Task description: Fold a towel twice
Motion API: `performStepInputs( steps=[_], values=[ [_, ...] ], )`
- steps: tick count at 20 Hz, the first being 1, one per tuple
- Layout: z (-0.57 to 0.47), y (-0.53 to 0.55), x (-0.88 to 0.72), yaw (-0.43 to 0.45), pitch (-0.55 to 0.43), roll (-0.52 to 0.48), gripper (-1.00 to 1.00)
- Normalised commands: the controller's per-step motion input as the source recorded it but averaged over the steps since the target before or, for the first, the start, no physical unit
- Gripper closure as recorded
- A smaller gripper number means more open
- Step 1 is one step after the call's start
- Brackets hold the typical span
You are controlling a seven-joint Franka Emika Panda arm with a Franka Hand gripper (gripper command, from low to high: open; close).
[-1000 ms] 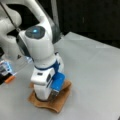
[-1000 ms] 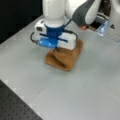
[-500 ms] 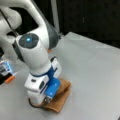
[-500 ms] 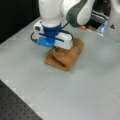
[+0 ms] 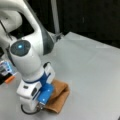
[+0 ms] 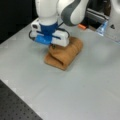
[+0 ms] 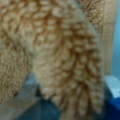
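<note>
The orange-brown towel (image 5: pixel 58 96) lies on the grey table (image 5: pixel 95 65) as a thick, rumpled bundle with layers doubled over. It shows in both front views. My gripper (image 6: pixel 53 47) points straight down and holds a raised fold of the towel (image 6: pixel 66 53) at the bundle's left end, pinched in its shut fingers. In a front view the blue-and-white hand hides the gripper (image 5: pixel 40 107) tips and the towel's left part. Terry loops of the towel (image 7: pixel 62 55) fill the wrist view, a fold of cloth hanging right at the fingers.
A small orange object (image 6: pixel 81 26) and a clear blue-tinted item (image 6: pixel 102 27) sit at the table's far side by the arm's base. A black perforated board (image 6: pixel 15 110) borders the table at a front view's bottom left.
The hand has moved across the towel toward its left end and sunk lower, dragging cloth with it. The bundle looks more doubled over than one second ago.
</note>
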Motion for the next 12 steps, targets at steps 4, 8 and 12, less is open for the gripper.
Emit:
performStepInputs(
  steps=[4,8,12],
  values=[
    [-0.08,-0.08,0.17,-0.067,-0.102,0.105,1.0],
    [-0.03,-0.05,0.19,-0.049,-0.116,0.096,1.0],
    [-0.03,-0.06,0.14,-0.047,-0.112,0.097,1.0]
  ],
)
